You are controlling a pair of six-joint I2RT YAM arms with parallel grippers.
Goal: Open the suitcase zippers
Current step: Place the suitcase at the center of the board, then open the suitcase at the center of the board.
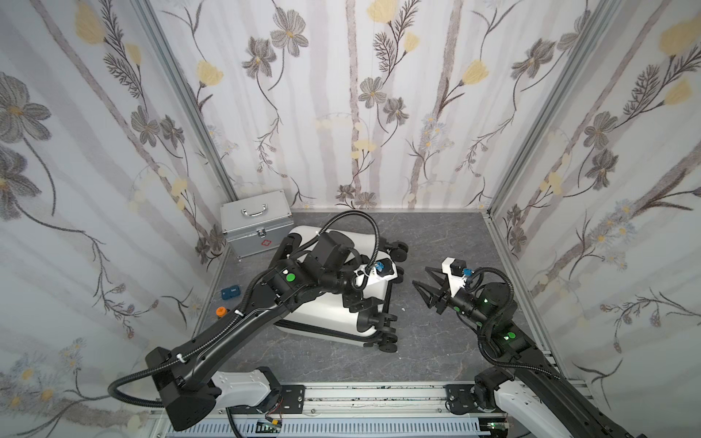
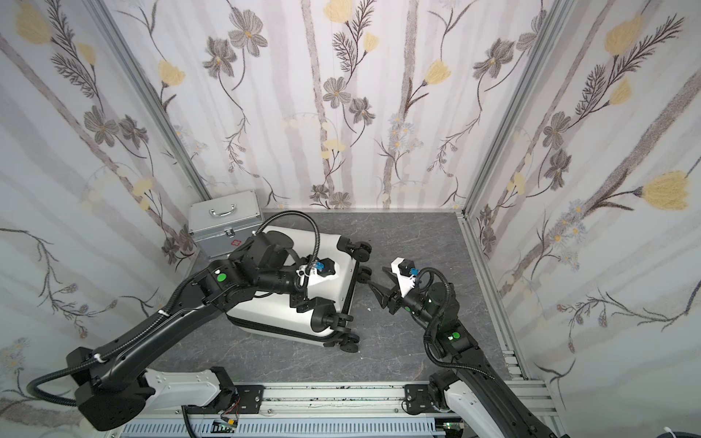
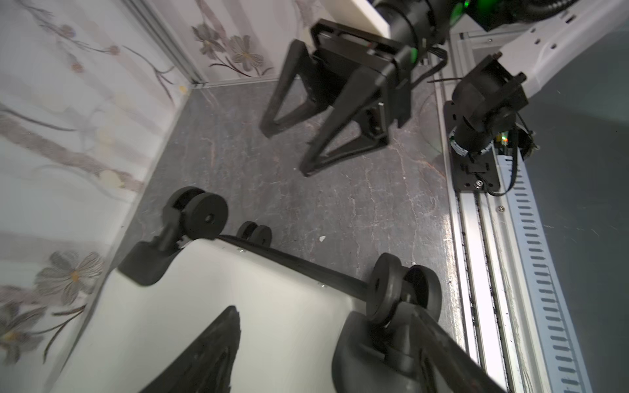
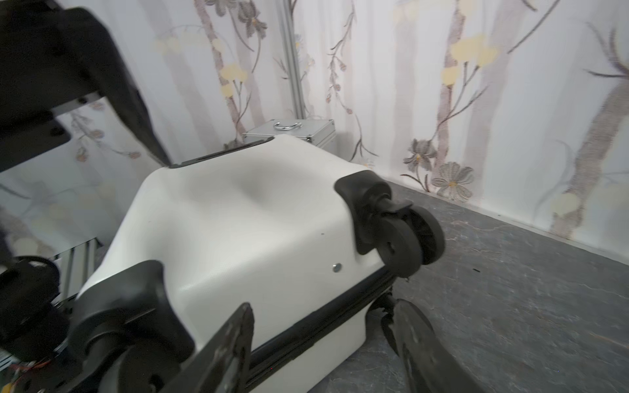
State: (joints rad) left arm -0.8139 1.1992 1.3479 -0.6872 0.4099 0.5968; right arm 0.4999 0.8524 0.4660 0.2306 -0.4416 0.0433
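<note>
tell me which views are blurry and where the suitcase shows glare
In both top views: sharp, evenly lit, wall posts splayed by the wide lens; left wrist view: wallpaper smeared, left fingers out of focus; right wrist view: suitcase has a soft sheen, no hard glare, and the right fingers are blurred.

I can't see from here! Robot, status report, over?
Left hand open, over suitcase wheel end. Right hand open, beside it. Suitcase shut. Nothing blocking.

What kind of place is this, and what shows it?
Likely a staged robot test cell: floral panels in aluminium framing, two arms mounted on a rail, a suitcase on the floor.
</note>
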